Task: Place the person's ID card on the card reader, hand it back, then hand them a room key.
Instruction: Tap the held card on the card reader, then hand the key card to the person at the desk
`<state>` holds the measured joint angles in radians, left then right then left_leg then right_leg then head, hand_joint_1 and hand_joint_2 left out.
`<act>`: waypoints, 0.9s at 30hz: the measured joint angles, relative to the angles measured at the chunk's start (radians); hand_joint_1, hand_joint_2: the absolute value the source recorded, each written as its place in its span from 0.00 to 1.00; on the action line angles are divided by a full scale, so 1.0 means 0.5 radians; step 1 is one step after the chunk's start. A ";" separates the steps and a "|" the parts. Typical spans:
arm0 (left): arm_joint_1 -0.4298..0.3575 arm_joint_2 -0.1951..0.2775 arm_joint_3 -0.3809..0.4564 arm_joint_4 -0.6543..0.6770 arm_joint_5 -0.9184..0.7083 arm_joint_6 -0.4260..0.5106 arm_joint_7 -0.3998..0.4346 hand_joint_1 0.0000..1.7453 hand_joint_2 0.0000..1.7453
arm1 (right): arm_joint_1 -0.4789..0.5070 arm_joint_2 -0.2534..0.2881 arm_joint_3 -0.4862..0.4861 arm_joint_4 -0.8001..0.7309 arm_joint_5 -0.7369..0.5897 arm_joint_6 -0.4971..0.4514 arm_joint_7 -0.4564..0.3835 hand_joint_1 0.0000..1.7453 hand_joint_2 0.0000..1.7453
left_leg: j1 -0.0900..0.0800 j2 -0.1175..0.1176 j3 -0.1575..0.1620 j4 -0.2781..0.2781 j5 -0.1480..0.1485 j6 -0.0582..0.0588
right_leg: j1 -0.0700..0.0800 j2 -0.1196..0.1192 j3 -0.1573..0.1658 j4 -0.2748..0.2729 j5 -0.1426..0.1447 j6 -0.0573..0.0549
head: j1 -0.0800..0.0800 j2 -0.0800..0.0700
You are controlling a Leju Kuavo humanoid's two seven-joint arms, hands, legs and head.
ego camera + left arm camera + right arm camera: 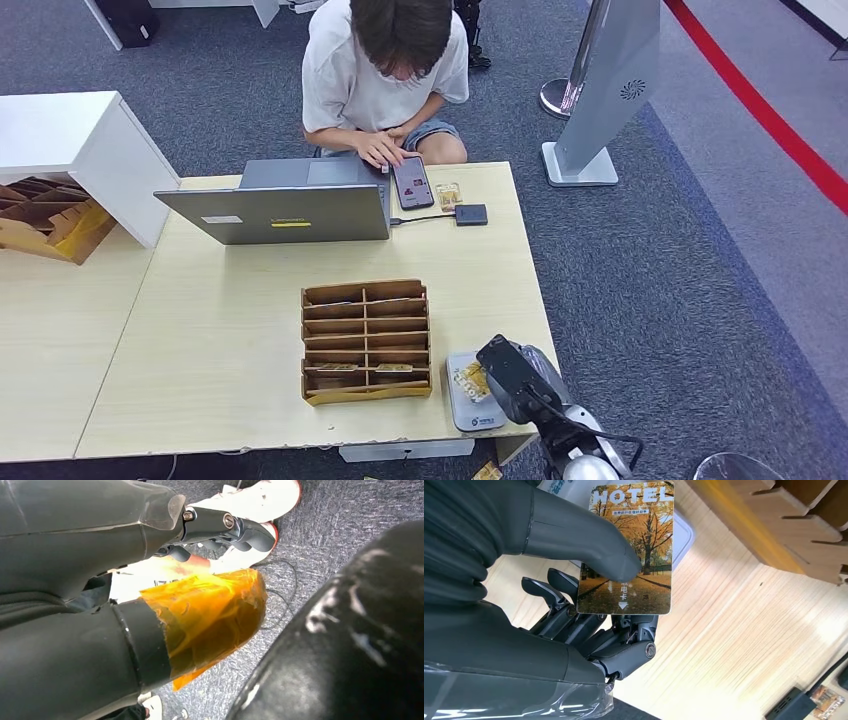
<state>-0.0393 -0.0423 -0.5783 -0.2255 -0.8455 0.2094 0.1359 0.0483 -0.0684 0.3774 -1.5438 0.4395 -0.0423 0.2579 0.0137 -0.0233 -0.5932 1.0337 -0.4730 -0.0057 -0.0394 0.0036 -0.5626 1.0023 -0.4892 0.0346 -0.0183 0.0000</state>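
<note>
My right hand (pixel 589 580) hovers over the table's near right corner, thumb pressing a card (pixel 631 550) against my fingers (pixel 559 595). My left hand (pixel 150 580) hangs low, thumb tip wrapped in amber tape.

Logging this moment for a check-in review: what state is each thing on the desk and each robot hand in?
Hotel card: pinched in right hand over card reader.
Laptop: open.
Phone: screen lit, person's hand on it.
Wooden organizer: cards in the near slots.
Left hand: holds nothing visible.
</note>
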 joint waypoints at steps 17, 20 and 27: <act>-0.002 0.000 -0.016 0.000 0.010 -0.002 0.008 0.00 0.00 | 0.009 0.024 -0.013 0.085 0.067 0.026 0.027 1.00 1.00 | 0.000 0.000 0.000 0.000 0.000 0.000 | 0.000 0.000 0.000 0.000 0.000 0.000 | 0.000 0.000; -0.005 0.000 -0.024 0.000 0.010 -0.003 0.010 0.00 0.00 | 0.008 0.035 -0.013 0.102 0.073 0.035 0.028 1.00 1.00 | 0.000 0.000 0.000 0.000 0.000 0.000 | 0.000 0.000 0.000 0.000 0.000 0.000 | 0.000 0.000; -0.011 0.001 -0.048 0.000 0.009 -0.005 0.013 0.00 0.00 | -0.002 0.056 -0.012 0.141 0.078 0.038 0.028 1.00 1.00 | 0.000 0.000 0.000 0.000 0.000 0.000 | 0.000 0.000 0.001 0.000 0.000 0.000 | 0.000 0.000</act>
<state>-0.0448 -0.0420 -0.6025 -0.2255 -0.8412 0.2071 0.1423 0.0474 -0.0404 0.3716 -1.4734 0.4784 -0.0233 0.2720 0.0136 -0.0235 -0.5932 1.0337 -0.4729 -0.0056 -0.0395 0.0035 -0.5623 1.0023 -0.4892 0.0346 -0.0183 0.0000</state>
